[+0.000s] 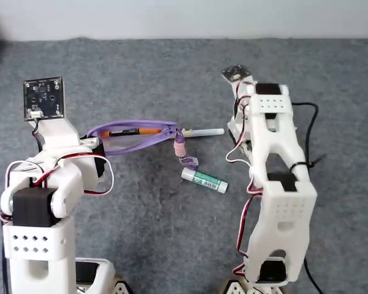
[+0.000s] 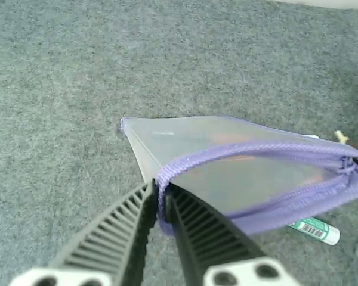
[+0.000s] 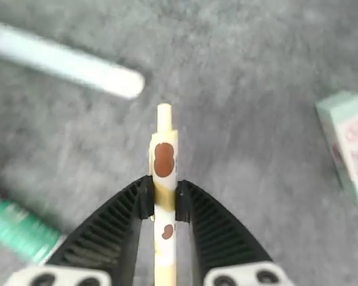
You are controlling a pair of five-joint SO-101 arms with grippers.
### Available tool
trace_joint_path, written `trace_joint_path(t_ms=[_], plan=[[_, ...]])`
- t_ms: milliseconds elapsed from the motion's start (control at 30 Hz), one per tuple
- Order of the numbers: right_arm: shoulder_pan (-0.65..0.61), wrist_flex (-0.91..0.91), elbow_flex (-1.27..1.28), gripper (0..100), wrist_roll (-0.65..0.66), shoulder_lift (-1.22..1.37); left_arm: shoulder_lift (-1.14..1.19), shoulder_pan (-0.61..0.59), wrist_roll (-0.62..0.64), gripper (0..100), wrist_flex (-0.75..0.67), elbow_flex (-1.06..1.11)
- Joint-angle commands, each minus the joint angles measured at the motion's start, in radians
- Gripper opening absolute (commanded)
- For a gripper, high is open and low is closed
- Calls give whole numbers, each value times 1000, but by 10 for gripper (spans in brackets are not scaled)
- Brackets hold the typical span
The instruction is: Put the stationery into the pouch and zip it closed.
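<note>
**Left gripper (image 2: pixel 160 193) pinches the pouch, right gripper (image 3: pixel 164 187) clamps a spotted pen**

Left side first: those ribbed black fingers (image 2: pixel 197 223) are pressed together on the purple zip edge at one end of the pouch (image 2: pixel 227 161), and the fabric is nipped right between the tips. In the high view the pouch (image 1: pixel 135 136) lies left of centre, its mouth gaping, with an orange pen (image 1: pixel 132 131) visible inside between the two purple edges. A pink zip pull (image 1: pixel 179 146) hangs at its right end, near the middle of the frame.

Over to the right gripper: it is closed on a cream pen with brown spots (image 3: pixel 164 156), the pen running straight out past the tips above the grey mat (image 3: pixel 244 71).

Loose on the mat, a pale blue pen (image 1: pixel 205 132) sits just beside the pouch's right end, and a green glue stick (image 1: pixel 203 180) lies just below centre, near the zip pull. A small pale green box (image 3: pixel 346 143) rests on the mat near the right gripper.
</note>
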Motion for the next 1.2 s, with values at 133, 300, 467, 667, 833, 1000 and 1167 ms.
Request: trace_joint_path(t_ms=[133,300,467,667,833,1000,1167], plan=[[4,217,-35,8,-55,-321,-2,2,6,11,-3,-48],[-5,338,-32,8,-98,-512,-5,2,6,11,-3,-48],[-42,354,-11,8,-135,-719,-3,2,8,11,-3,-45],[-177,346,127,8,-350,-957,0,2,9,11,-3,-44],[-318,191,307,8,-523,-1124,0,2,9,11,-3,-44],[-437,-133,525,8,-629,-1293,0,2,11,11,-5,-44],[-533,-503,715,8,-689,-1423,0,2,11,11,-5,-44]])
